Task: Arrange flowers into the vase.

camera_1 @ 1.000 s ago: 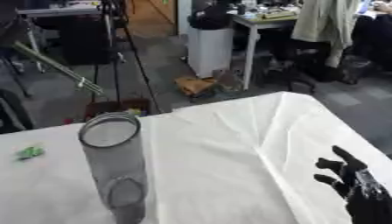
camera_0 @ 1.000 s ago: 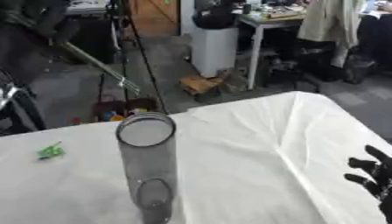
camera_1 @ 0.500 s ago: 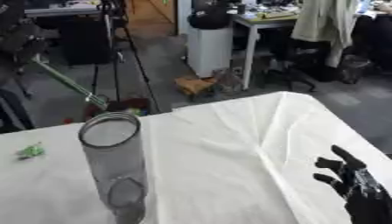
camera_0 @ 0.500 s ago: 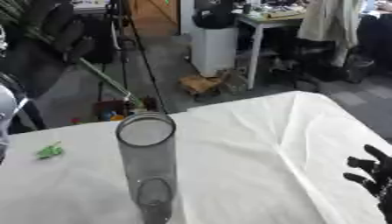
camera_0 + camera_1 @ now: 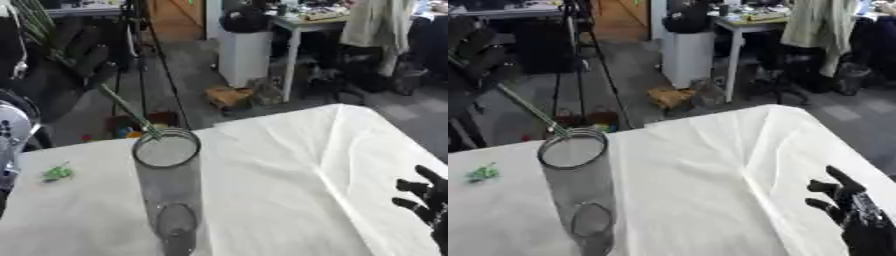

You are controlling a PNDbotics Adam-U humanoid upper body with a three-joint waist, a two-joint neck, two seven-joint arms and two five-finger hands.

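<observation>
A tall clear glass vase point(image 5: 169, 185) stands upright on the white tablecloth point(image 5: 289, 175), left of centre. My left hand point(image 5: 74, 55) is raised at the upper left, its fingers curled round a long green flower stem point(image 5: 127, 109). The stem slants down to the right and its lower tip reaches the vase's rim point(image 5: 562, 132). My right hand point(image 5: 855, 215) rests open at the lower right edge, fingers up, holding nothing.
A small green scrap point(image 5: 57, 173) lies on the cloth at the left. Beyond the table's far edge is the floor with a tripod point(image 5: 149, 60), a white bin point(image 5: 245, 52), a cardboard box point(image 5: 229, 96) and a desk point(image 5: 315, 20).
My left hand has carried the stem down and to the right; its tip went from above the vase to the vase's rim. The right hand has not moved.
</observation>
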